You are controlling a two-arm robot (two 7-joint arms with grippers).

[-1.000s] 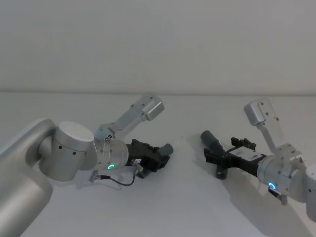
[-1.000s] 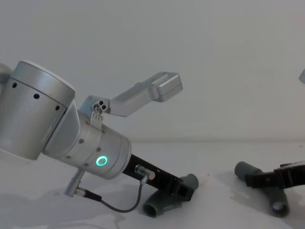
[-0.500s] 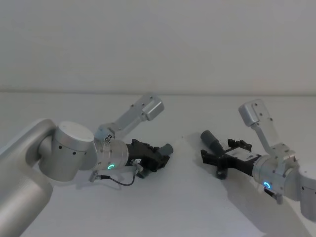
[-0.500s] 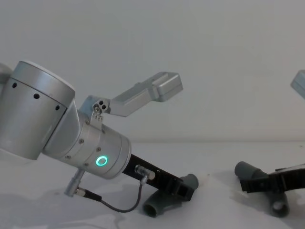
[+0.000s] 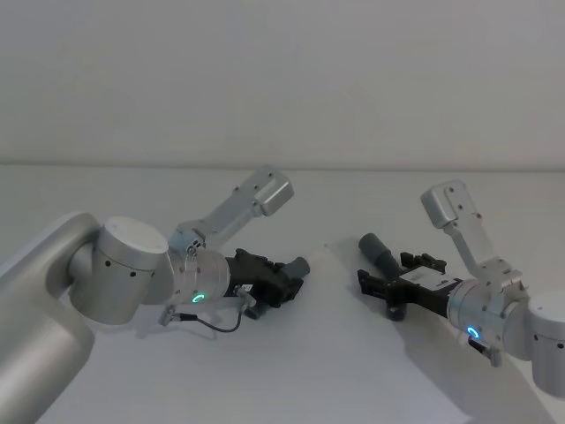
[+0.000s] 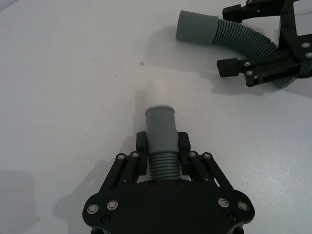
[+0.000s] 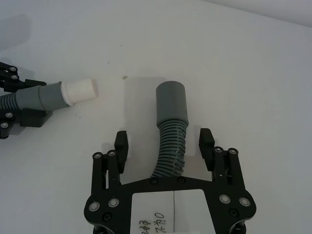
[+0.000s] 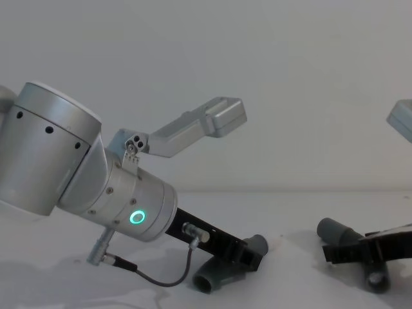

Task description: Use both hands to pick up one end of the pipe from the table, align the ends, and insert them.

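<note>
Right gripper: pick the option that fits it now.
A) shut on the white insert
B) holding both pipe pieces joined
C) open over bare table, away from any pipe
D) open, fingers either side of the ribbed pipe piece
D: the right gripper stands open, its fingers apart on either side of the ribbed pipe piece, not touching it.

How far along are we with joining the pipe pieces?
Done: left pincer clamps the ribbed dark grey pipe piece with the white insert. In hand: right pincer, open, straddles the other grey ribbed piece on the white table. Remaining: grip, lift, align, insert.
</note>
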